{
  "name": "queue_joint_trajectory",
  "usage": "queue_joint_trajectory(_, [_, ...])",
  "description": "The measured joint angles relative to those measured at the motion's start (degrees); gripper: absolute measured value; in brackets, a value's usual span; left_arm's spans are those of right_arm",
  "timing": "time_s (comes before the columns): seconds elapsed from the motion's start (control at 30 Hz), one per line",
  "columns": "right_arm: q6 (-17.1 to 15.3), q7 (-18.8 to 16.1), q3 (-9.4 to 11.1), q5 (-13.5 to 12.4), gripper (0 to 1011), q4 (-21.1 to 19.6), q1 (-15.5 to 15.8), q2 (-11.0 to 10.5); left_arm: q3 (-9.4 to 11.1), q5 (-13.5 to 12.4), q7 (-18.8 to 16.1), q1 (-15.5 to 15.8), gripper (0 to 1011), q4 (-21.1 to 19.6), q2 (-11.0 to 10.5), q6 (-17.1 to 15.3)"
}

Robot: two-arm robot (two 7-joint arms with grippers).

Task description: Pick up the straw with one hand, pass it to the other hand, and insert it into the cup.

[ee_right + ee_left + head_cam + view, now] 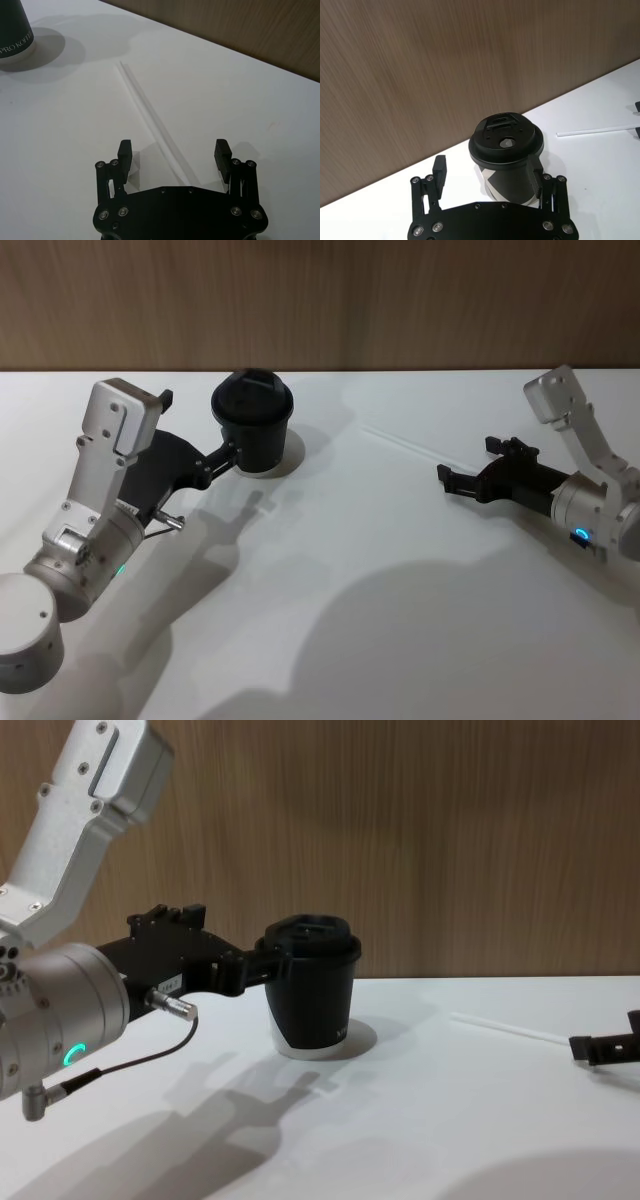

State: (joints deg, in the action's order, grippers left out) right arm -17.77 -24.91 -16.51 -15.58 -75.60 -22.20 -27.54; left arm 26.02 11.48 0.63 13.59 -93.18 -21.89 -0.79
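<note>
The straw [405,440] lies flat on the white tabletop [350,600], well to the right of the cup [252,425]. Its near end reaches in between the spread fingers [125,150] of the right hand [173,150]. That hand sits low over the tabletop, wide open and holding nothing, with neither finger touching the straw. On the other side, the left hand [487,169] is likewise wide open, its fingers straddling the lidded black cup, which stands upright near the wooden wall [400,300]. One finger [536,172] lies close against the cup's side, though contact cannot be confirmed; the other stands clear of it. A thin black cable [130,1063] hangs by the left wrist.
</note>
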Motion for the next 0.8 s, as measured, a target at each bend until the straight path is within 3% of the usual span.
queue_joint_trajectory(0.37, [0.13,-1.06,-0.19,-1.46,993,1.21,-0.21,-0.23,0.0,0.0,0.0,0.0,1002,0.0,0.0,0.0])
queue_joint_trajectory(0.6, [0.45,-1.71,-0.15,-2.31,839,1.54,-0.23,-0.46,0.0,0.0,0.0,0.0,1001,0.0,0.0,0.0])
queue_joint_trajectory(0.8, [1.12,-1.92,-0.39,-2.52,628,1.56,-0.11,-0.8,0.0,0.0,0.0,0.0,1002,0.0,0.0,0.0])
